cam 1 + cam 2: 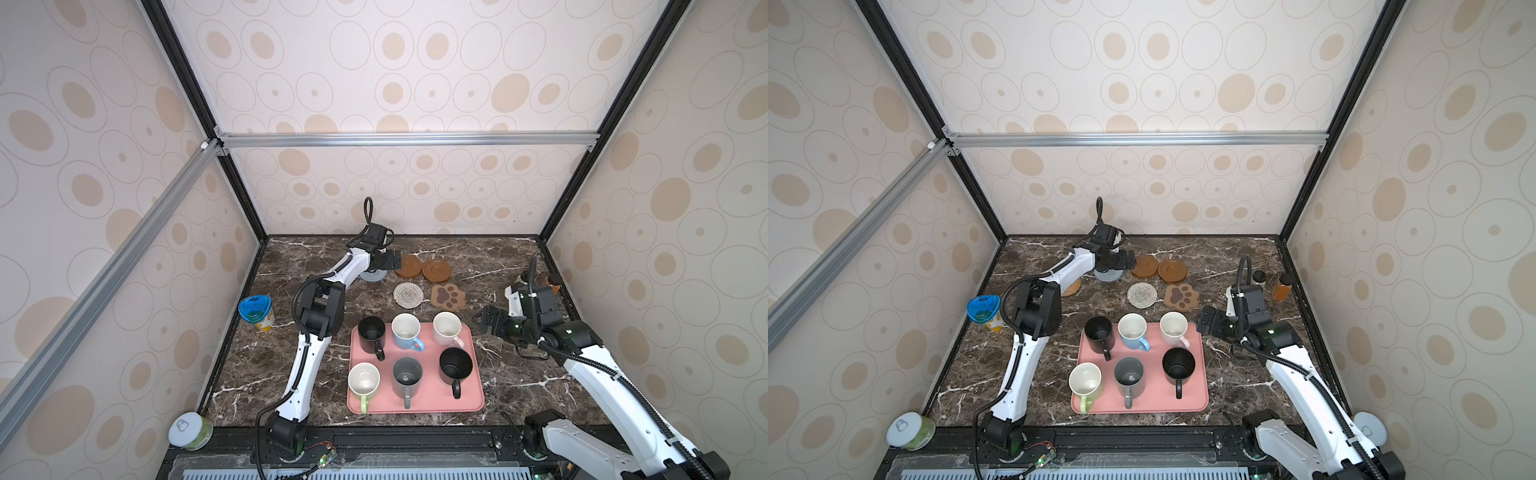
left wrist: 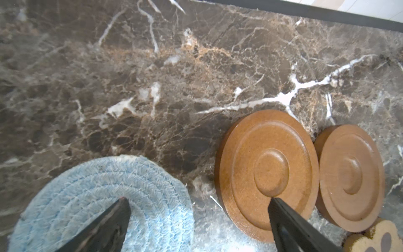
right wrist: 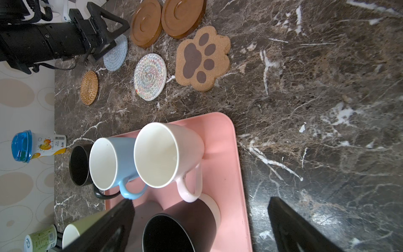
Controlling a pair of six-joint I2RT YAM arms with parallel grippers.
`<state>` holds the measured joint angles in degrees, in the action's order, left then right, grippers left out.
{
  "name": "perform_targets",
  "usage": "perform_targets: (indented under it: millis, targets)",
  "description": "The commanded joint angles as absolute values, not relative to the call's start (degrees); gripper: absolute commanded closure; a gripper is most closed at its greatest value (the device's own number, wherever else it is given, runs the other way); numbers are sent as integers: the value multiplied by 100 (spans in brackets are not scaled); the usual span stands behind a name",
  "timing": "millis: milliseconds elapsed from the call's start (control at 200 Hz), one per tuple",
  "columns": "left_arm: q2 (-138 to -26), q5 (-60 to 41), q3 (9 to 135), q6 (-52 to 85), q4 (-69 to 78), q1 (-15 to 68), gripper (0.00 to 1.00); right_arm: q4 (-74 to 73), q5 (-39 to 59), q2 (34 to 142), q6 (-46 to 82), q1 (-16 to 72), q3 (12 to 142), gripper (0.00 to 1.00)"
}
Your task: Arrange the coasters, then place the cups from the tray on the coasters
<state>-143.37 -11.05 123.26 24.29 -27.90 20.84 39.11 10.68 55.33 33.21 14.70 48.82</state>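
Six cups stand on the pink tray (image 1: 473, 401): black (image 1: 371, 330), light blue (image 1: 406, 330) and pale pink (image 1: 447, 328) behind; light green (image 1: 364, 382), grey (image 1: 407, 376) and black (image 1: 456, 365) in front. Behind the tray lie the coasters: blue-grey woven (image 2: 104, 196), two wooden discs (image 1: 409, 266) (image 1: 436, 270), cream woven (image 1: 408, 295), paw-shaped (image 1: 448, 297) and tan rattan (image 1: 1072, 286). My left gripper (image 2: 198, 199) hangs open, one finger over the blue-grey coaster, the other over the nearer disc. My right gripper (image 3: 200, 199) is open at the tray's right edge, near the pale pink cup.
A blue-lidded can (image 1: 256, 312) stands at the table's left edge and a green can (image 1: 190, 430) at the front left corner. An amber bottle (image 1: 1282, 286) stands by the right wall behind my right arm. Patterned walls close in three sides.
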Motion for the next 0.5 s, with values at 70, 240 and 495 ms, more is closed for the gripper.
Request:
perform_targets:
  millis: [70, 240, 495]
  targets:
    - [-13981, -1204, 11543, 2391, -2752, 2073, 0, 4016, 1055, 5539, 3348, 1517, 4852, 1]
    - [-13497, -1245, 10691, 2451, -2324, 2067, 0, 3997, 1072, 5566, 3375, 1517, 4838, 0]
    - [-13099, -1292, 10059, 2429, -2038, 2067, 0, 3953, 1106, 5564, 3401, 1514, 4852, 1]
